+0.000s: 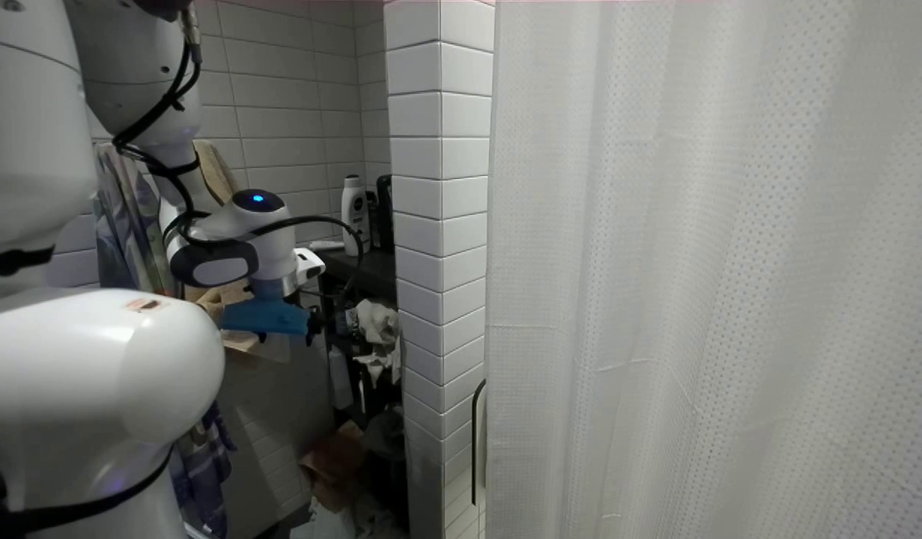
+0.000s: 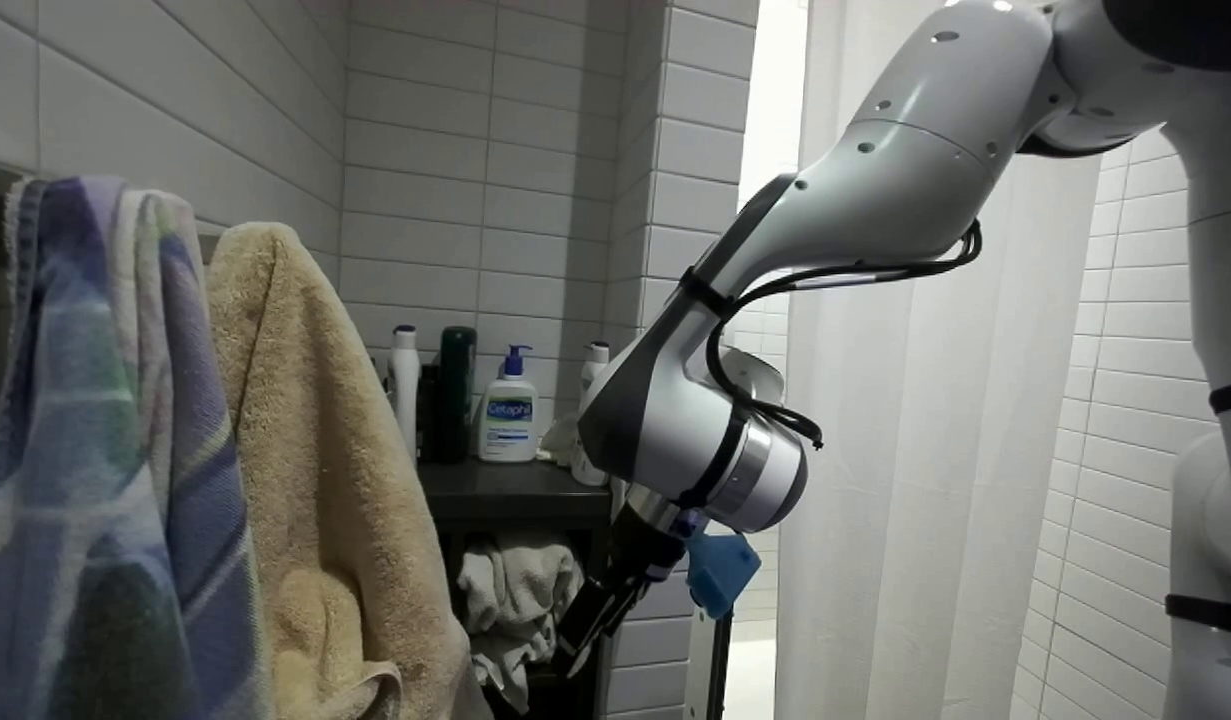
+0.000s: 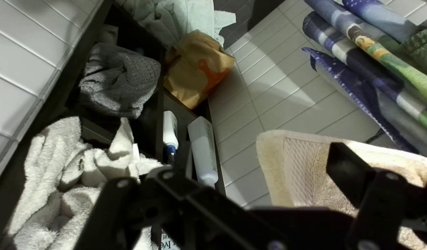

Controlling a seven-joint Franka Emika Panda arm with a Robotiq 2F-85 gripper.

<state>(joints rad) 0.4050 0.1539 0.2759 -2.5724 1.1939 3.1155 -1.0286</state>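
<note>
Arm (image 2: 905,190) is reaching in at the open front of the dark shelved desk (image 2: 515,492); fingers (image 3: 347,173) are slanting downward. Step in hand, my reading: positioning near hung and stowed cloth, no grasp being made. Next move is probably calling for slow, fine adjustment, as fabric is crowding both sides.

Fingers: standing wide apart in the wrist view, holding nothing; tiled wall (image 3: 237,149) and a towel corner are showing in the gap. Tan towel (image 3: 296,170) is hanging behind the finger at that picture's right; whether they are touching, I cannot tell. White towel (image 3: 50,166) is sitting crumpled in a desk compartment, near the finger at the picture's left. Beyond it, gray towel (image 3: 123,80) is filling another compartment; brown paper bag (image 3: 199,66) is showing farther off.
</note>
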